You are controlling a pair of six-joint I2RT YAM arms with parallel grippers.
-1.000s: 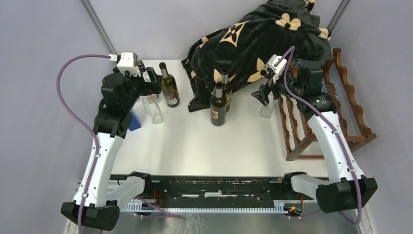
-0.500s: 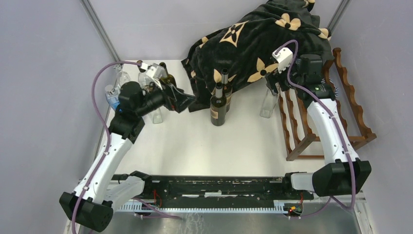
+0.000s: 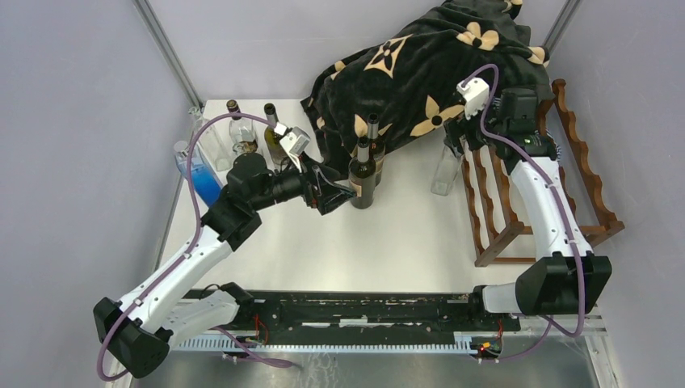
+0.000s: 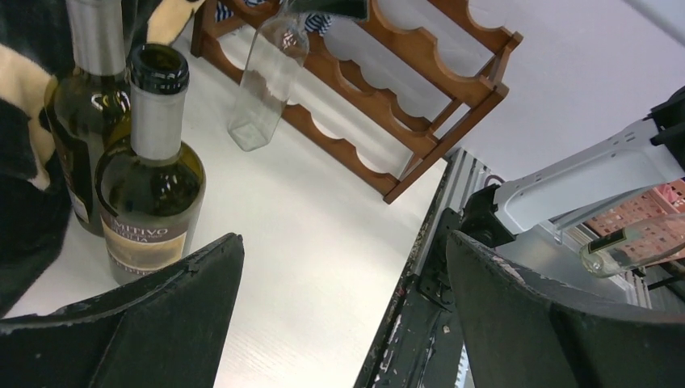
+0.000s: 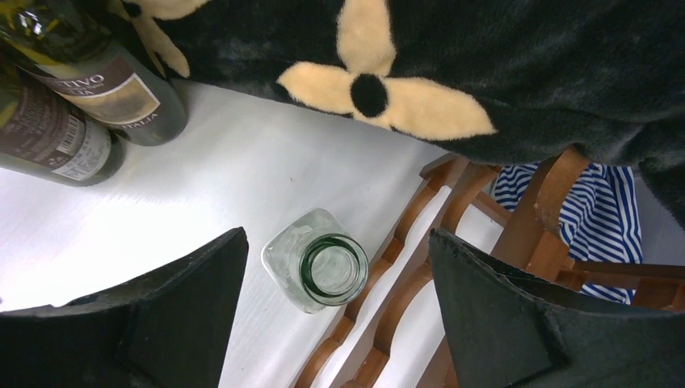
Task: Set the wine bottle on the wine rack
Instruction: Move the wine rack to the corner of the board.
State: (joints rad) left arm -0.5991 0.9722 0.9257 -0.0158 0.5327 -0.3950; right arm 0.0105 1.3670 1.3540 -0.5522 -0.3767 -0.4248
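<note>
Approach stage: the wine bottle [image 3: 362, 179] is shown upright at table centre. The left gripper [image 3: 333, 192], jaws apart and empty, is at its 9 o'clock, and the wine rack [image 5: 557, 202] at 3 o'clock. Closure around the body is judged next.

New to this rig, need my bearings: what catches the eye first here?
A black plush blanket with cream flowers lies heaped at the far side of the white table, partly over the dark reddish-brown scalloped wooden wine rack on the right. Two upright dark green wine bottles stand mid-table by the open left gripper; the open right gripper hangs over a clear glass bottle beside the rack.
</note>
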